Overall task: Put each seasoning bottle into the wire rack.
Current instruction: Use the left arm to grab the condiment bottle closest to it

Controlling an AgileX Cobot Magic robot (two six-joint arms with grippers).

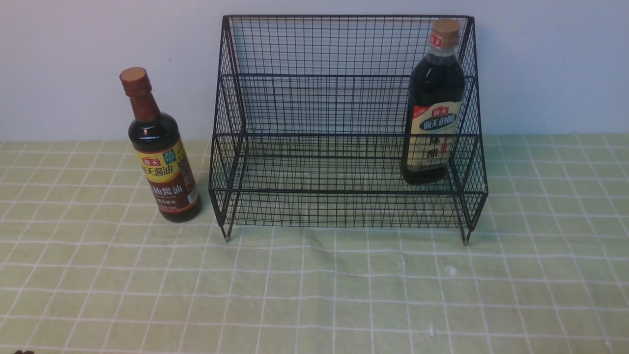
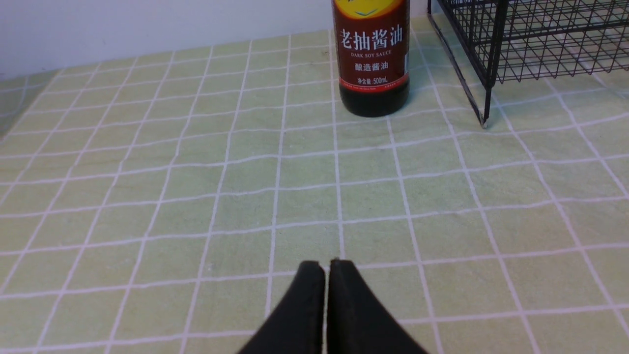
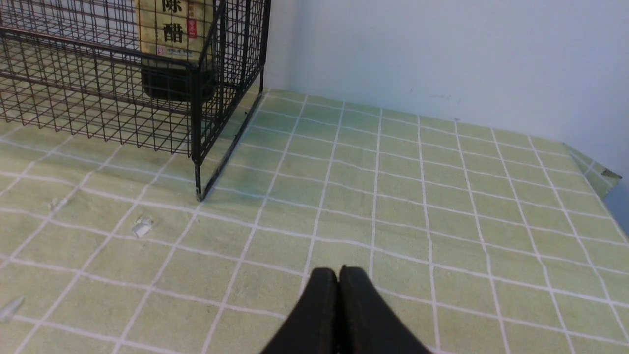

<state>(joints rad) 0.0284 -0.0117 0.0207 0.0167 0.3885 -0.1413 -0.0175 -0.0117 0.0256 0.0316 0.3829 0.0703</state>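
In the wire-mesh rack [image 1: 314,75] stands a glossy tan-capped bottle [image 1: 435,98]; left pincer [image 2: 327,268], right pincer [image 3: 338,275] closed.

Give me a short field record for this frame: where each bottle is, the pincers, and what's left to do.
slim bottle: upright on the tablecloth, outside the wire rack, on its left
larger bottle: upright inside the wire rack, right end of the lower tier
left pincer: shut, empty, apart from the slim bottle
right pincer: shut, empty
left to do: slim bottle not yet in the rack
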